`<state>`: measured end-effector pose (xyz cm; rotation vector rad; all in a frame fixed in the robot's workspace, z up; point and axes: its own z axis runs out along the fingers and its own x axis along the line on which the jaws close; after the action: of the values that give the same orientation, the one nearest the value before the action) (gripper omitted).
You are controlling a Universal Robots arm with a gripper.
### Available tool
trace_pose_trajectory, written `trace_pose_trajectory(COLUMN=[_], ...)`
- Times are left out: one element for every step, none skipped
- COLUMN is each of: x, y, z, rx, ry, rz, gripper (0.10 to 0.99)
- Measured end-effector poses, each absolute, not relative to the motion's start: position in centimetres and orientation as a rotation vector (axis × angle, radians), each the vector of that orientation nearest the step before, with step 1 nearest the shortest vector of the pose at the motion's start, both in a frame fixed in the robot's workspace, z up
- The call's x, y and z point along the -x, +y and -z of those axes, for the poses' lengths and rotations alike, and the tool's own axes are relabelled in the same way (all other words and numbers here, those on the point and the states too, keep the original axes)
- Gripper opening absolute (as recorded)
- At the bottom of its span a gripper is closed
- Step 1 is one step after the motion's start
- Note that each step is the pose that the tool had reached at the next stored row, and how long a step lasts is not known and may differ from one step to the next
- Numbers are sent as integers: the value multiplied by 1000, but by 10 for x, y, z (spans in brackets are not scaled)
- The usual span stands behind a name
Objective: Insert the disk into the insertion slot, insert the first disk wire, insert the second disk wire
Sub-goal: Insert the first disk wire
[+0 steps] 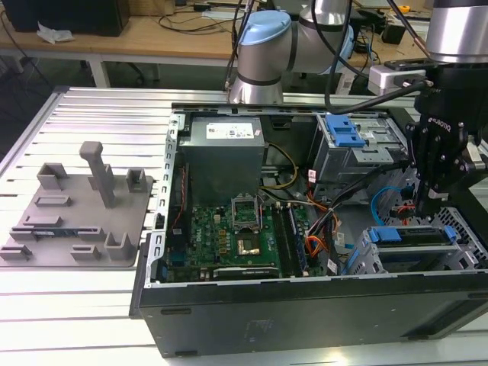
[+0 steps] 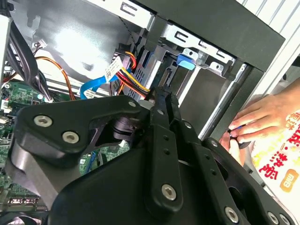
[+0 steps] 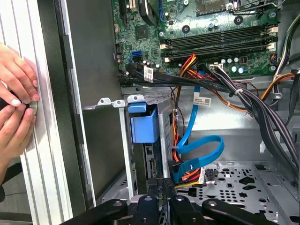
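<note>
The disk (image 3: 151, 164) stands edge-on inside the insertion slot (image 3: 164, 112), its blue carrier tab (image 3: 143, 124) at the slot's mouth. In the exterior view the disk's blue carrier (image 1: 408, 235) shows in the grey cage (image 1: 371, 255) at the case's near right corner. My gripper (image 3: 161, 185) is shut, with its tips just off the disk's connector end, and I see nothing between them. A blue flat wire (image 3: 204, 145) loops beside the cage. Its plug lies with a red, yellow and black wire bundle (image 3: 187, 174) close to my fingertips (image 2: 161, 96). I cannot tell whether either wire is plugged in.
The open computer case holds a green motherboard (image 1: 236, 236), a grey power supply (image 1: 225, 149) and a bigger bay with a blue latch (image 1: 345, 131). A person's hands (image 3: 16, 93) are at the slatted table's edge. A grey fixture plate (image 1: 76, 213) lies at the exterior view's left.
</note>
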<state>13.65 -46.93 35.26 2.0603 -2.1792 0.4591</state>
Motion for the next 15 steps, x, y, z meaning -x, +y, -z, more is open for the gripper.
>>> trace_pose_trajectory(x=[-136,-136,-136,-136,-136,-136,-136,-136,-136,-136,-136,-136,-136,-136,-136], y=[-469,-469,-469,-469,-469,-469,-469,-469,-469,-469,-469,-469,-469,-469,-470], z=[-353,-353,-353,-352,-352,-352,-352,-352,-352,-352,-352,-352,-352,-352,-352], rx=[-2060,-2060,-2060,-2060,-2060,-2060,-2060,-2060,-2060,-2060,-2060,-2060,-2060,-2060,-2065], ry=[-2179,-2179,-2179,-2179,-2179,-2179,-2179,-2179,-2179,-2179,-2179,-2179,-2179,-2179,-2185], rz=[-459,-459,-459,-459,-459,-459,-459,-459,-459,-460,-460,-459,-459,-459,-451], gripper=[165,165,165,165,165,165,165,165,235,235,235,302,302,302,302])
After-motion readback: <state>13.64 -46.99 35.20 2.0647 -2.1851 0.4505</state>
